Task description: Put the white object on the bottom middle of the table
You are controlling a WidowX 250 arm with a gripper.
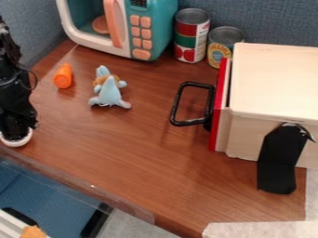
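Note:
At the left edge of the camera view, the black gripper (16,128) points down at the table's left side. Its lower end meets a white object (17,142), of which a curved rim shows around and below the black tip. The white object is at the near-left edge of the wooden table (149,162); the gripper covers most of it, and whether it is held cannot be told.
An orange cylinder (62,76) and a light-blue plush toy (109,90) lie right of the arm. Behind are a toy microwave (133,28) and two cans (190,35). A wooden box (273,83) with a black handle (177,104) stands right.

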